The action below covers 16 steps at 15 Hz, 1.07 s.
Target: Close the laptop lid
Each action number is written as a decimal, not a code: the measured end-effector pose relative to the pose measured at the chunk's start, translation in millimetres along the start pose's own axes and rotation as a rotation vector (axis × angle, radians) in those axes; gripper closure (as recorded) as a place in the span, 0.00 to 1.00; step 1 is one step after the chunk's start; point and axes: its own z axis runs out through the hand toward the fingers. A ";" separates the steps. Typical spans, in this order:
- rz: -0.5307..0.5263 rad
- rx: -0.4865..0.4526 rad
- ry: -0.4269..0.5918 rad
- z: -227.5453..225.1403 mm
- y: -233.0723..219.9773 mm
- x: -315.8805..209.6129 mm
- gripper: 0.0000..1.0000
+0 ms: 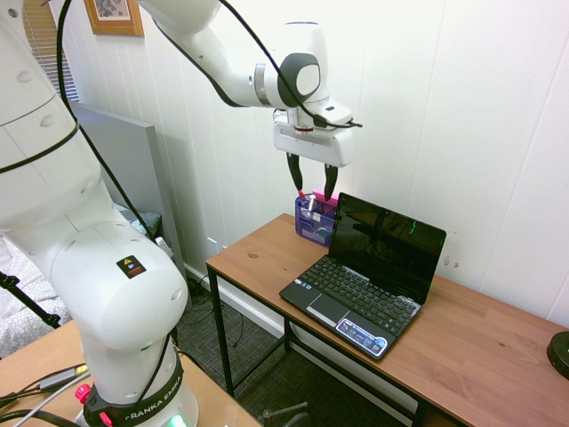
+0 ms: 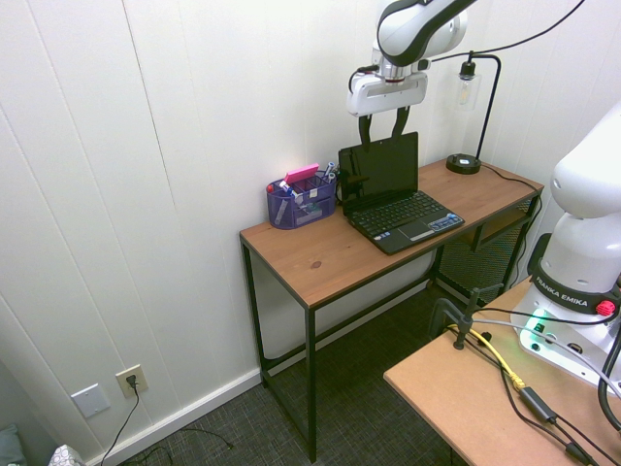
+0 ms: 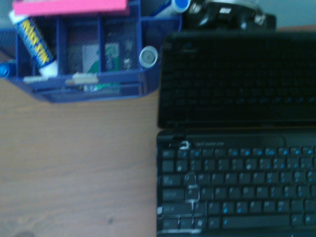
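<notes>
Home-office-like room, slim wooden worktop (image 1: 483,342) against a white panelled wall (image 2: 223,97), desk lamp (image 2: 464,163) at upper right in the second exterior view, purple stationery caddy (image 2: 302,204), framed picture (image 1: 114,16) and window blinds (image 1: 40,44) at upper left in the first
</notes>
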 end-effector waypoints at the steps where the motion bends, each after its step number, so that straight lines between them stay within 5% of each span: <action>1: 0.019 0.002 0.017 0.0 -6.8 12.6 0.00; 9: 0.198 0.016 0.104 19.4 -42.4 125.4 0.00; 10: 0.213 0.014 0.106 24.5 -45.5 135.4 1.00; 16: 0.271 -0.022 0.095 59.2 -52.4 172.8 1.00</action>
